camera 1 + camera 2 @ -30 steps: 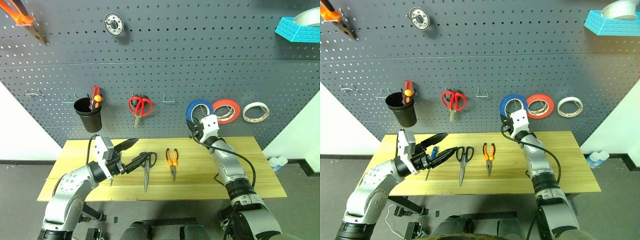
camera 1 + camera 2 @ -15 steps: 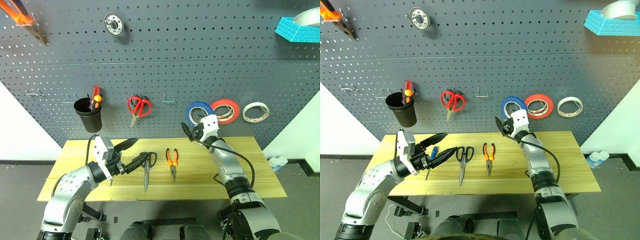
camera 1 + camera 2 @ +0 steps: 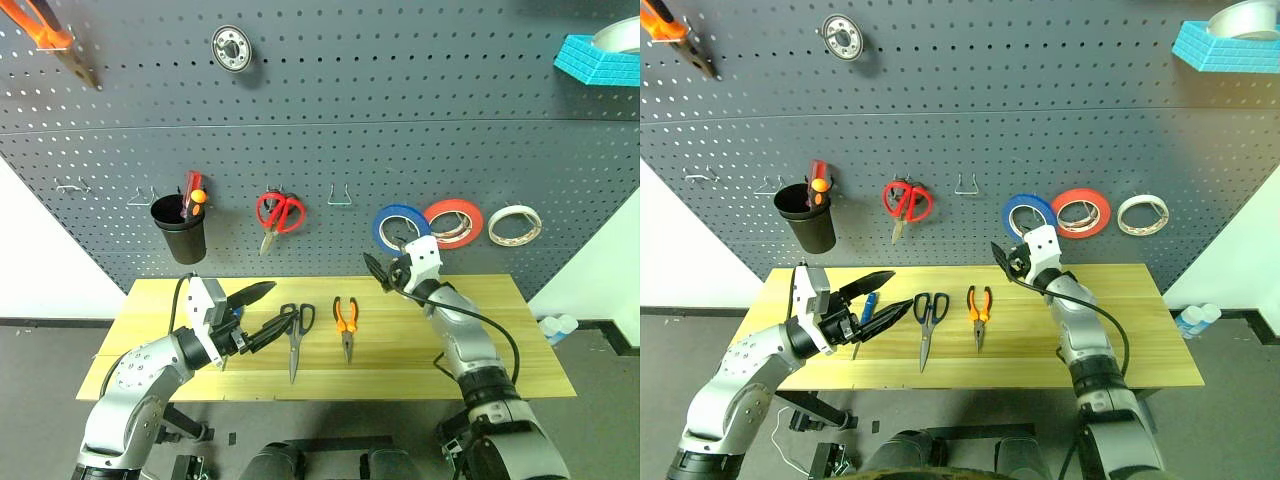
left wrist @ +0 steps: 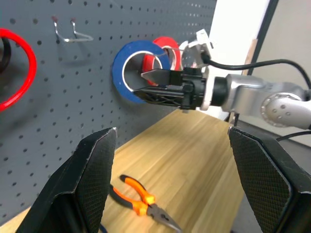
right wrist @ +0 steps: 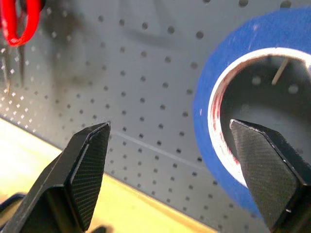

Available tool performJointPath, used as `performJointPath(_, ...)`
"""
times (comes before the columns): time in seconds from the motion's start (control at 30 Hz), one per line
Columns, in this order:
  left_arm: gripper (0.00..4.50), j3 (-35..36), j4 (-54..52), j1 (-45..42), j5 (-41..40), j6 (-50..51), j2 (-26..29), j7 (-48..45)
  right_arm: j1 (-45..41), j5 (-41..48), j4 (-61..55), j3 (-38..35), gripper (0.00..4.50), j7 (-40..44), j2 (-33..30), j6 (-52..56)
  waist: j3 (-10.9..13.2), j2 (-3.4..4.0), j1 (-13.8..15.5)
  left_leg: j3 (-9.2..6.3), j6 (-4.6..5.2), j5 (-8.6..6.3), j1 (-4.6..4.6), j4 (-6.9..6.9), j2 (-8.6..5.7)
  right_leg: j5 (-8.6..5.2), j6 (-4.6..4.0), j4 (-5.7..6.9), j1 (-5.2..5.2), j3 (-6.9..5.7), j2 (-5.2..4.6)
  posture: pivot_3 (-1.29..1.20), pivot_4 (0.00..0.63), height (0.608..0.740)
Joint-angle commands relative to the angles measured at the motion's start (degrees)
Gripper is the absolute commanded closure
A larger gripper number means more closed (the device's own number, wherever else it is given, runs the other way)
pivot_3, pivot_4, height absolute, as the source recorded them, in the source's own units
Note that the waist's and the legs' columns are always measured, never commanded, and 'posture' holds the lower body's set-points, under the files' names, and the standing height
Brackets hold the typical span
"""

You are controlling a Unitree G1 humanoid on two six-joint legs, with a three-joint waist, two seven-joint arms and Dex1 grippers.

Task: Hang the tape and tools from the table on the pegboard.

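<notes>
Changes logged, placed against the pegboard (image 3: 320, 150):

- Blue tape roll (image 3: 398, 223): a second ago we saw it pinched in the right gripper (image 3: 381, 270) at the board face. We now find it hanging free on its metal hook, beside the red-orange roll (image 3: 453, 222), with nothing touching it.
- Right gripper: shut on the roll a second ago. We now record its two black fingers spread apart and empty. It has hardly moved and sits just below and left of the hanging blue roll, over the table's far edge.
</notes>
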Motion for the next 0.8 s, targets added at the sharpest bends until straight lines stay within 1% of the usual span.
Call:
performJointPath(0.03, 0.65, 0.64, 0.14, -0.37, -0.42, -1.08, 0.37, -0.91, 2.59, 1.28, -9.39, -0.29, 0.36, 0.99, -1.53, 3.37, 0.0, 0.0, 0.37, 0.0, 0.0, 0.0, 0.0, 0.0, 0.0, 0.0, 0.0, 0.0, 0.0, 0.0, 0.0, 0.02, 0.0, 0.717)
performJointPath(0.23, 0.65, 1.24, 2.54, -0.33, -0.47, -2.14, 0.56, -2.72, 10.92, 3.63, -24.76, -0.38, 0.36, 1.38, -3.39, 12.12, 0.0, 0.0, 1.18, 0.01, 0.0, -0.01, 0.0, -0.02, 0.03, -0.01, -0.01, -0.02, -0.01, 0.01, 0.0, -0.01, 0.008, 0.717)
performJointPath(0.33, 0.65, 1.2, 2.64, 0.58, -0.33, -2.65, 0.45, -3.23, 15.38, 5.49, -33.61, 1.08, 0.36, 1.33, -3.24, 17.6, 0.0, 0.0, 1.17, 0.02, 0.02, -0.01, -0.01, -0.02, 0.03, -0.01, -0.01, -0.05, 0.0, 0.01, -0.01, -0.02, 0.013, 0.717)
performJointPath(0.43, 0.65, 1.13, 1.46, 1.81, -0.48, -2.43, 0.57, -2.96, 18.5, 6.71, -39.97, 2.94, 0.36, 0.74, -2.52, 22.02, 0.01, 0.01, 0.93, 0.02, 0.02, -0.02, -0.02, -0.04, 0.07, -0.01, -0.02, -0.07, -0.01, 0.01, 0.0, -0.03, 0.03, 0.717)
performJointPath(0.6, 0.65, 0.95, -1.96, 4.97, -1.09, -1.25, 0.76, -1.84, 20.68, 5.5, -43.17, 7.5, 0.36, -2.13, 0.25, 26.52, 0.26, 0.13, 1.06, 0.03, 0.03, -0.03, -0.03, -0.05, 0.13, -0.03, -0.06, -0.15, 0.0, 0.01, 0.01, -0.03, 0.069, 0.717)
performJointPath(0.67, 0.65, 0.85, -3.63, 6.45, -1.31, -0.78, 0.69, -1.17, 21.05, 5.08, -43.67, 8.74, 0.36, -3.24, 1.05, 27.74, 0.61, 0.14, 1.09, 0.04, 0.05, -0.04, -0.04, -0.05, 0.13, -0.08, -0.16, -0.21, 0.02, 0.01, 0.0, -0.04, 0.077, 0.717)
performJointPath(0.8, 0.65, 0.69, -7.82, 9.79, -1.78, 0.42, 0.6, 0.71, 20.79, 3.94, -43.64, 11.02, 0.36, -5.99, 2.77, 30.52, 1.5, 0.2, 1.09, 0.04, 0.07, -0.06, -0.08, -0.06, 0.14, -0.12, -0.23, -0.27, 0.01, 0.01, 0.0, -0.04, 0.113, 0.717)
